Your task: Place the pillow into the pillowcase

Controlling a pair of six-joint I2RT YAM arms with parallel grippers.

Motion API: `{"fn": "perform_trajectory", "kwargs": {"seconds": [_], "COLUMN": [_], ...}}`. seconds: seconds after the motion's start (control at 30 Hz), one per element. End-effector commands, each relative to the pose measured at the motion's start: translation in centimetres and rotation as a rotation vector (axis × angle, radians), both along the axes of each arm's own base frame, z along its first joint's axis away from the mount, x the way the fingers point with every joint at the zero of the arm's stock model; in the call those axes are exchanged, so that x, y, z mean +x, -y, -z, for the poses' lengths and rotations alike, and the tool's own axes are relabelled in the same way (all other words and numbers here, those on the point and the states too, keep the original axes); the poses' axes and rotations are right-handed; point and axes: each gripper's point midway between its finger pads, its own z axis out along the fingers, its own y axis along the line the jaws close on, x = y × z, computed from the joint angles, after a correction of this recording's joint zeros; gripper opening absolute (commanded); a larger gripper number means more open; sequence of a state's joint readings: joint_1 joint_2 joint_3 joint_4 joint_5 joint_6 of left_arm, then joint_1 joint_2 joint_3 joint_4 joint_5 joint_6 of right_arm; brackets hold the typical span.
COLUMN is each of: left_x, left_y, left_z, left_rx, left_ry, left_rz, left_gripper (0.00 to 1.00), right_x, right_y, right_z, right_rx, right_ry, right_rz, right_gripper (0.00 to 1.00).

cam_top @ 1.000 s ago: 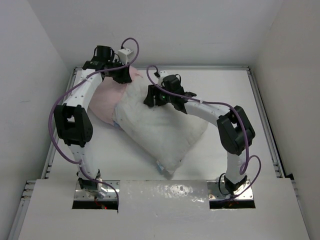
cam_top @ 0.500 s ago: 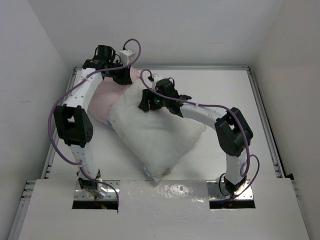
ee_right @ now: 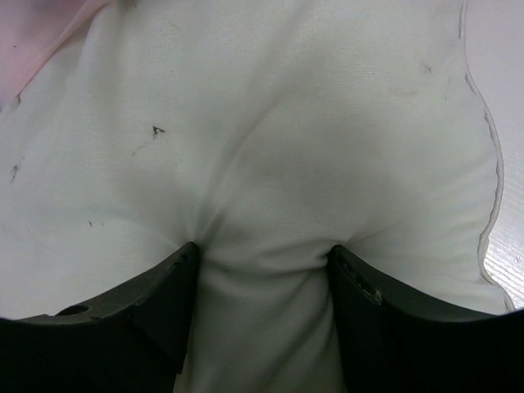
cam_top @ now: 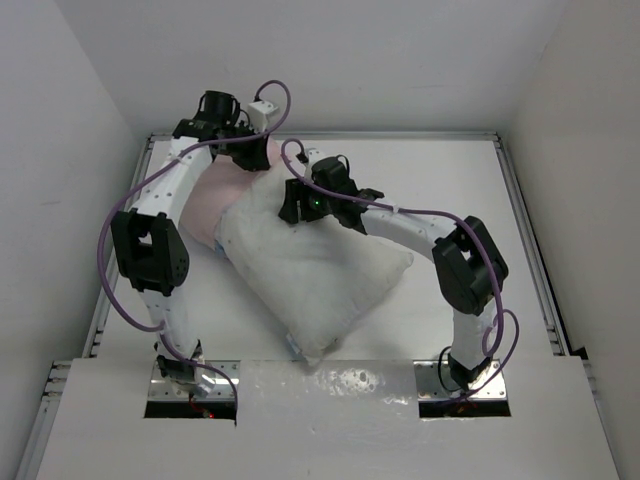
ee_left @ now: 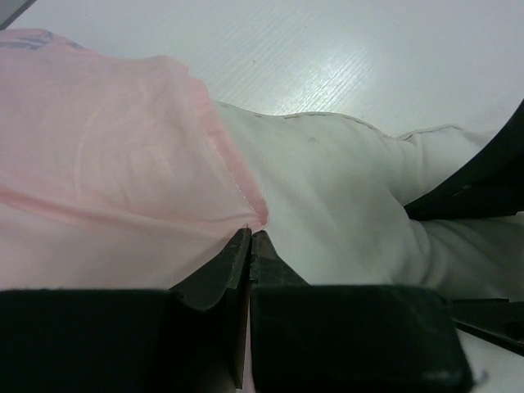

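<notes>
1. Top external view:
   - A large, plump, white rectangular pillow is seen lying diagonally across the middle of the white counter.
   - Its far-left end is tucked against a thin pale pink fabric pillowcase, which is spread on the counter at the far left.
   - The left gripper is held at the far edge of the pillowcase, where the pink fabric meets the pillow.
   - The right gripper is pressed down on the far end of the pillow, near the left gripper.

2. Left wrist view:
   - The left gripper is seen with its jaws brought together, and the hem of the pillowcase is pinched between them.
   - The pink fabric is draped to the left, and the pillow lies just beside and partly under that hem.
   - Bare counter is visible beyond them.

3. Right wrist view:
   - The right gripper is pressed into the pillow with its jaws part open, and a fold of white cloth is bunched between the two dark fingers.
   - Creases are seen radiating from the fingers, and a few tiny dark specks mark the cloth.
   - A sliver of the pillowcase shows in the top-left corner.
</notes>
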State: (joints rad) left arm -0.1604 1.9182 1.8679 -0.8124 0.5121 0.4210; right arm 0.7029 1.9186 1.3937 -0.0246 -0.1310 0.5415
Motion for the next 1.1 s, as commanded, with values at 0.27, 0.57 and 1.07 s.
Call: {"fn": "perform_trajectory", "kwargs": {"seconds": [0.27, 0.57, 1.07], "left_x": [-1.1, -0.9, -1.3], "left_y": [3.8, 4.8, 5.0], "left_z": [-4.9, -5.0, -6.5], "left_rx": [-0.086, -0.092, -0.093], "left_ry": [0.108, 0.11, 0.149], "left_rz": [0.082, 0.086, 0.098], "left_gripper": [0.0, 0.0, 0.0], "right_x": [-2.2, -2.5, -1.7], "right_y": [-1.5, -0.7, -0.4], "right_z": [-1.8, -1.0, -2.0], "right_rx": [0.025, -0.015, -0.037], "right_ry": [-0.03, -0.047, 0.003], "right_rz": [-0.068, -0.058, -0.048], "right_gripper": [0.56, 0.58, 0.88]}}
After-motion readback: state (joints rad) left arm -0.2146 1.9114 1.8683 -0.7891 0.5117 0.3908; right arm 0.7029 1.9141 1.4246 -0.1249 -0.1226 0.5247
